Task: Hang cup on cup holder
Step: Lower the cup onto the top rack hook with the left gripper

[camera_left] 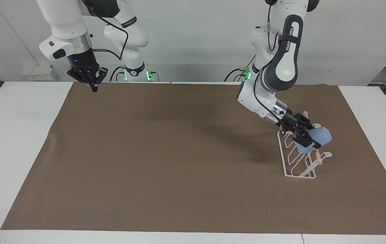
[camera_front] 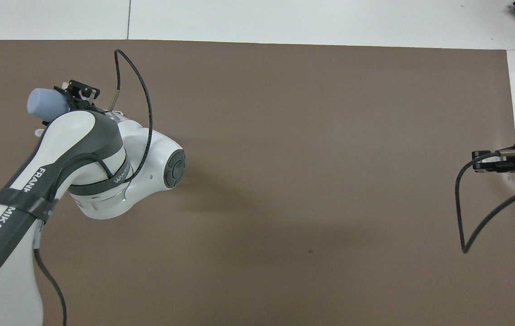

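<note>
The light-blue cup lies tilted on its side against the white wire cup holder, at the wooden dowel along the holder's top. My left gripper is shut on the cup at its mouth end. From above, the cup pokes out past the left arm, and the left gripper sits just beside it; the holder is almost wholly hidden under the arm. My right gripper hangs shut and empty over the mat's side edge at the right arm's end of the table, also seen from above.
A brown mat covers most of the white table. The holder stands on the mat toward the left arm's end. A black cable loops off the left wrist.
</note>
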### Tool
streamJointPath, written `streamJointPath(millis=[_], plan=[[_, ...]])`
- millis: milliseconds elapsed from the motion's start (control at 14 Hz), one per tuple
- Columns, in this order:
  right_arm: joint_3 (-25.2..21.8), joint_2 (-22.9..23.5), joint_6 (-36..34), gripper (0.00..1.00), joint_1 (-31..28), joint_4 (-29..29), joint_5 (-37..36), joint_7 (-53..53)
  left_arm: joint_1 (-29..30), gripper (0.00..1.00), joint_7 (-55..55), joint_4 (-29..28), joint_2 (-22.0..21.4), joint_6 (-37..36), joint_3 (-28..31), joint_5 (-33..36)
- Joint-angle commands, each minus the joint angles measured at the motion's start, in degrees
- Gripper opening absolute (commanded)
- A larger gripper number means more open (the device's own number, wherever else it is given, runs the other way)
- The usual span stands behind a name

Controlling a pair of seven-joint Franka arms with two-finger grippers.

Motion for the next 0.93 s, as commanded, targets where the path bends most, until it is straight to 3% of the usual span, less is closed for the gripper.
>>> streamJointPath(millis=[0,214,286,357,429,643,714,786,857], plan=[[-0.4,-1.7,1.8,0.00,-1.0,-2.3,1.0,-3.6,0.6,0.00,-4.1,-1.2,-0.6,0.7,-0.2,0.5],[-1.1,-1.7,1.8,0.01,-1.4,-2.4,1.0,-3.8,0.6,0.00,-4.6,-1.1,-0.6,0.4,-0.2,-0.6],[-1.1,-1.7,1.8,0.32,-1.4,-2.4,1.0,-3.8,0.6,0.07,-4.6,-1.1,-0.6,0.5,-0.2,-0.6],[-1.1,-1.7,1.8,0.98,-1.3,-2.5,1.1,-3.8,0.6,0.15,-4.6,-1.1,-0.6,0.6,-0.2,-0.6],[-1.1,-1.8,1.8,1.00,-1.1,-2.9,2.5,-3.6,0.6,0.38,-4.6,-1.1,-0.6,0.7,-0.2,-0.6],[-1.1,-1.9,1.9,1.00,-1.1,-3.0,4.9,-3.6,0.7,0.49,-4.6,-1.1,-0.6,0.8,-0.2,-0.6],[-1.1,-1.9,1.9,1.00,-0.9,-3.0,4.9,-3.5,0.7,0.88,-4.5,-1.1,-0.6,0.9,-0.2,-0.6],[-1.1,-1.9,1.9,1.00,-0.9,-3.1,4.9,-3.4,0.7,1.00,-4.0,-1.0,-0.7,0.9,-0.2,-0.6],[-1.1,-2.2,2.0,1.00,-0.9,-3.5,4.9,-3.4,0.7,1.00,-4.0,-1.1,-0.8,0.8,-0.2,-0.6]])
